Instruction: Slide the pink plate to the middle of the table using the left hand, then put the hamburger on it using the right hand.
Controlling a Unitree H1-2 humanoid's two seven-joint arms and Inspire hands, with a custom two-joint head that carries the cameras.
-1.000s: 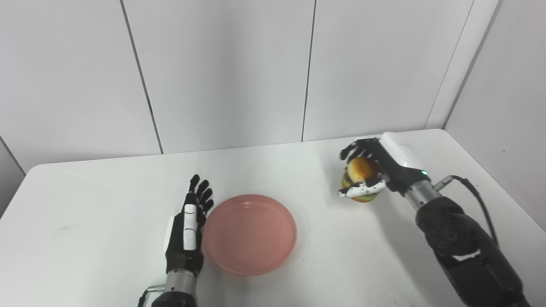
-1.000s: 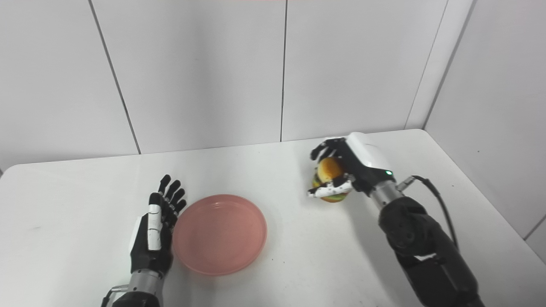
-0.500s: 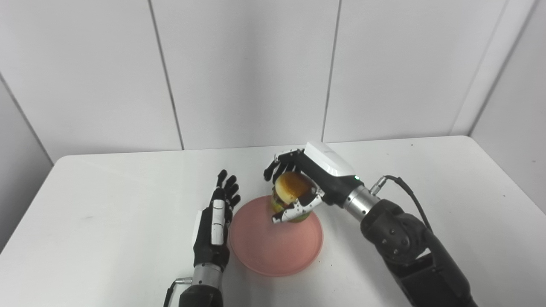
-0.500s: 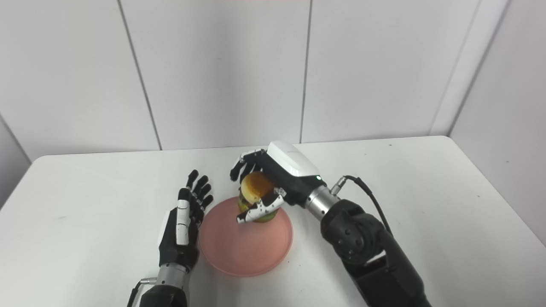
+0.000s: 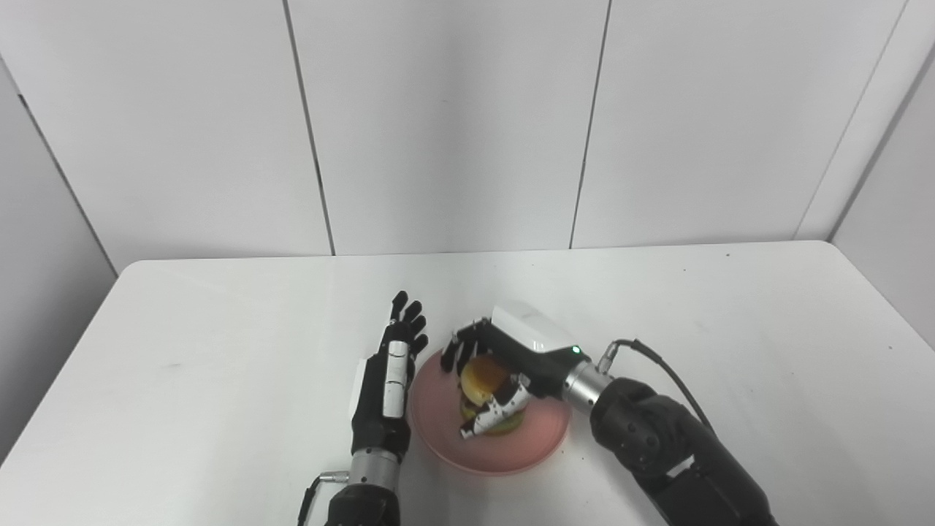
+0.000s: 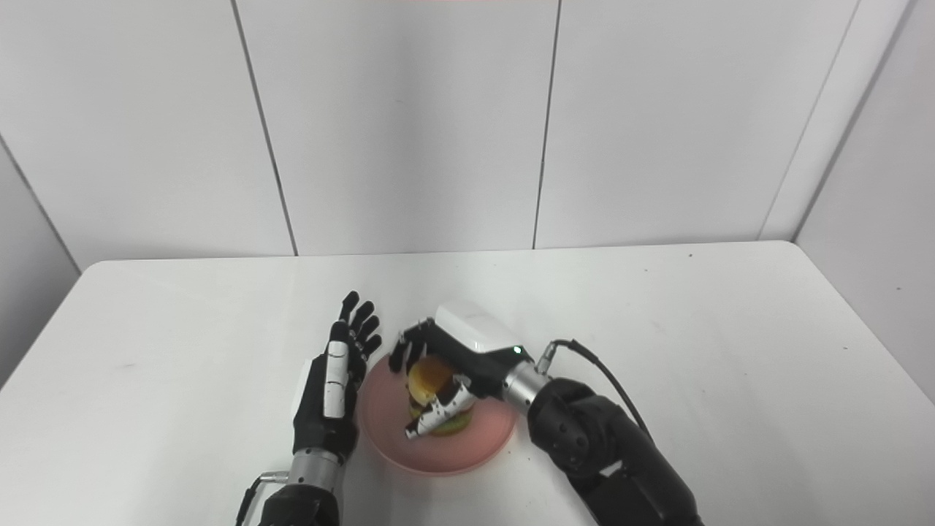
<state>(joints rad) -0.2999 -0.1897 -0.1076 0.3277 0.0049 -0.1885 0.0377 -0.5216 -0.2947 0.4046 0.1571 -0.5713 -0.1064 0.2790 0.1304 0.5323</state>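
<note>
right hand [image 5: 504, 369] has swung in from the far right of the bench [image 5: 730, 329] and come down, so now the hamburger [image 5: 486, 394] sits low over the pink plate [image 5: 540, 442], fingers [image 5: 456, 351] clenched round the bun, thumb hooked across the front. can't tell from here whether the bottom of it is actually touching the plate yet. left hand [image 5: 383, 394] stands edge-on just beside the plate's left rim, fingers straight and spread, holding nothing. plate's about mid-bench, near the front edge.

what could go wrong? i'd say if the fingers let go while it's tilted, that stacked burger topples or rolls off. it sits roughly over the centre of the plate. and as the fingers pull away, the thumb could snag the layers and drag them, or nudge the plate and send it sliding.
</note>
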